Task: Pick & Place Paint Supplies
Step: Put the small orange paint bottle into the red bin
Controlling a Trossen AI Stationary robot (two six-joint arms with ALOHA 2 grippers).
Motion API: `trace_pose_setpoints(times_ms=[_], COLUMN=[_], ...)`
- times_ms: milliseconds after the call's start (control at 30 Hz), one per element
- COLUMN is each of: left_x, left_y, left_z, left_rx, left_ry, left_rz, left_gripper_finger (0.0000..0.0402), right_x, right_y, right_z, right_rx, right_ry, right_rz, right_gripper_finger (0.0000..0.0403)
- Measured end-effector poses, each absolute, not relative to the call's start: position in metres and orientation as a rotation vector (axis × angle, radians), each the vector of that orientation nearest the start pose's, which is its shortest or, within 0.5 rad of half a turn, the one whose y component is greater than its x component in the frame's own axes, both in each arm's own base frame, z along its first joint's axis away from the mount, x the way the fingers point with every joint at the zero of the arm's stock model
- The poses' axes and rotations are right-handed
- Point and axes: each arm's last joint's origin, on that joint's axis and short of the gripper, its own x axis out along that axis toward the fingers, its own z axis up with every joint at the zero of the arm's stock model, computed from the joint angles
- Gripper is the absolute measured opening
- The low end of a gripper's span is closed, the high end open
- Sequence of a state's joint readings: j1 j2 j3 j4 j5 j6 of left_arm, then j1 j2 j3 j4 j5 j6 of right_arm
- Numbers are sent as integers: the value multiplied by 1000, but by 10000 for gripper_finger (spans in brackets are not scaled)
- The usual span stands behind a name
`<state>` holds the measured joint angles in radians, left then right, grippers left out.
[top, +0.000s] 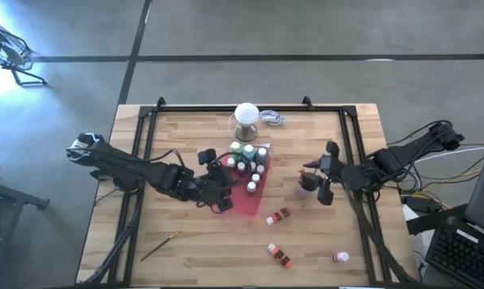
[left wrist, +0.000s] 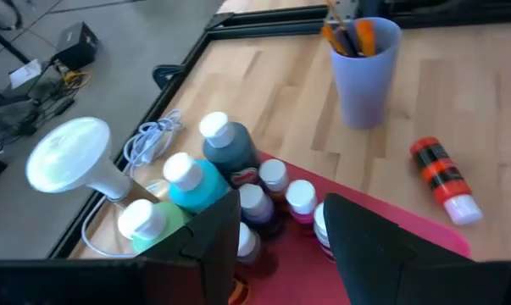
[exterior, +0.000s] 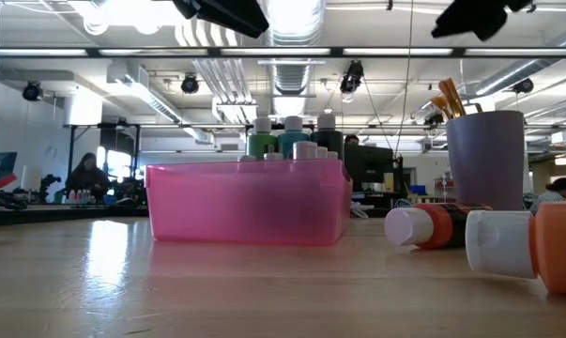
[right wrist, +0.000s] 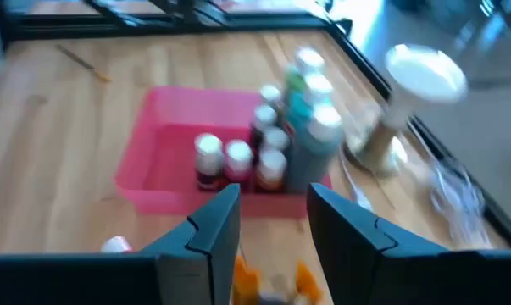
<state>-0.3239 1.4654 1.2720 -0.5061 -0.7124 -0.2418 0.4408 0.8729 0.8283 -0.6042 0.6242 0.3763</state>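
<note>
The left tool (top: 222, 195), fingers apart, hangs over the pink tray (top: 250, 201) at centre, where white-capped paint bottles (top: 250, 164) stand clustered; no label is legible. At 3 o'clock, the right tool (top: 325, 178), fingers apart, hovers above a lavender cup (top: 307, 184) holding brushes (left wrist: 348, 36). Orange bottles (top: 279, 215) lie at 5 o'clock on the slatted wooden surface (top: 185, 249); one brush (top: 161, 246) at 7.
</note>
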Motion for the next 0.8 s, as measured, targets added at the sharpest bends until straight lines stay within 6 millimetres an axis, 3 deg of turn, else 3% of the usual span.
trace_pose_setpoints(times_ms=[167,267,533,800], left_x=[301,301,300,297], left_y=[-86,-86,-85,-84], left_z=[320,320,319,317], left_rx=[122,122,133,119], left_ry=[559,559,576,599], left_rz=[429,430,431,443], left_gripper_finger=[177,177,177,177], right_x=[175,190,238,264], right_y=[66,73,99,125], right_z=[318,319,283,253], right_rx=[-127,-250,-446,-445], right_ry=[452,451,770,1199], right_rz=[-140,-98,-24,-2], right_gripper_finger=[121,114,124,169])
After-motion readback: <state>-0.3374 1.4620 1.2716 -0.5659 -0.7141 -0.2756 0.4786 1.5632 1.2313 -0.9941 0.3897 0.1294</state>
